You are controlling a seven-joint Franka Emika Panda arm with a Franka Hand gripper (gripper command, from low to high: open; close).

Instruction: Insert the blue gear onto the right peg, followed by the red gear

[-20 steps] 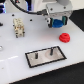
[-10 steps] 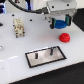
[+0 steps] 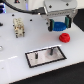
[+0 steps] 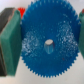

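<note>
Blue gear (image 3: pixel 60 24) mostly visible inside claw (image 3: pixel 59 25).

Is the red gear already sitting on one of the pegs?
No, the red gear lies flat on the white table, apart from the grey plate that carries the pegs.

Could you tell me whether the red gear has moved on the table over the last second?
No. The small round red gear keeps its place beside the grey black-edged plate.

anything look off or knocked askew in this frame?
Nothing stands out. The pincer holds the blue gear squarely by its rim, off the table. The red gear lies flat on the table, and the peg plate sits flat with both pegs upright.
</note>
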